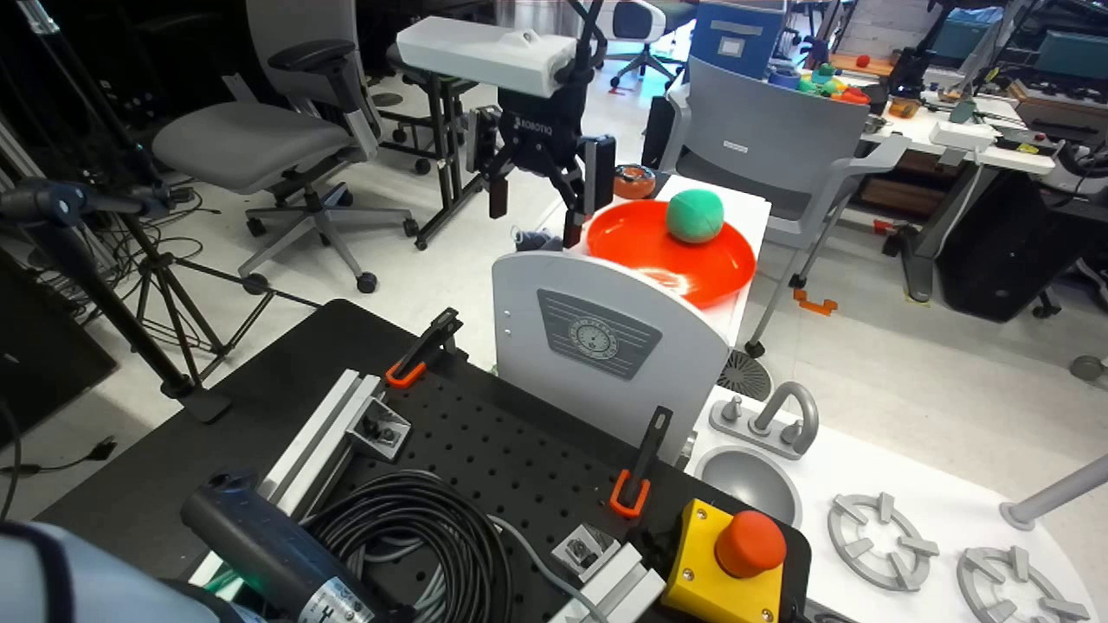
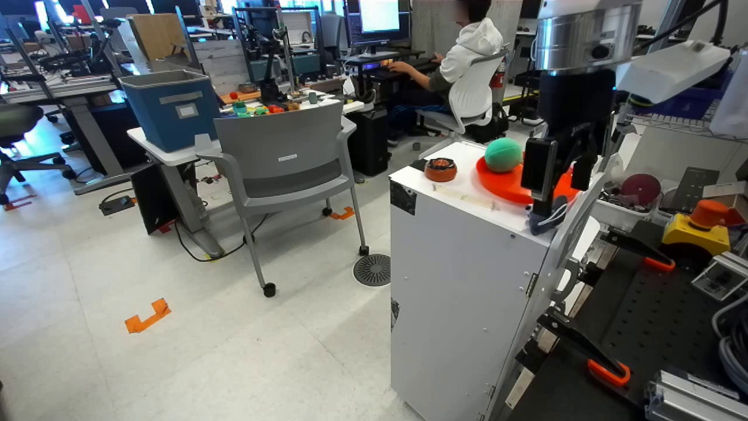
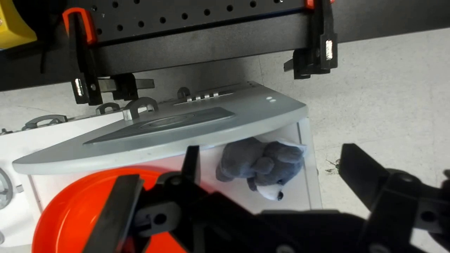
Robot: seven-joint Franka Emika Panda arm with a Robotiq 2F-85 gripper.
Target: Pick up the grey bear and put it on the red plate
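The grey bear [image 3: 242,158], plush with a white muzzle, lies on its side on a white cabinet top, close to a corner; its lower part in an exterior view [image 1: 537,240] is cut off by a grey panel. Over it stands my gripper [image 3: 270,153], open wide, the bear showing between its fingers in the wrist view. In both exterior views the gripper [image 1: 535,214] [image 2: 561,190] points straight down at the bear [image 2: 539,223]; whether a fingertip touches it I cannot tell. Beside the bear rests the red plate [image 1: 625,235] [image 3: 75,207], with a green ball [image 1: 695,215] [image 2: 504,155] on it.
A grey upright panel [image 1: 597,346] [image 3: 197,133] with a round emblem rises along the cabinet's edge, right by the bear. An orange-brown round object [image 2: 440,169] sits beyond the plate. Black clamps [image 1: 640,463] and a yellow emergency-stop box [image 1: 723,567] are on the black table.
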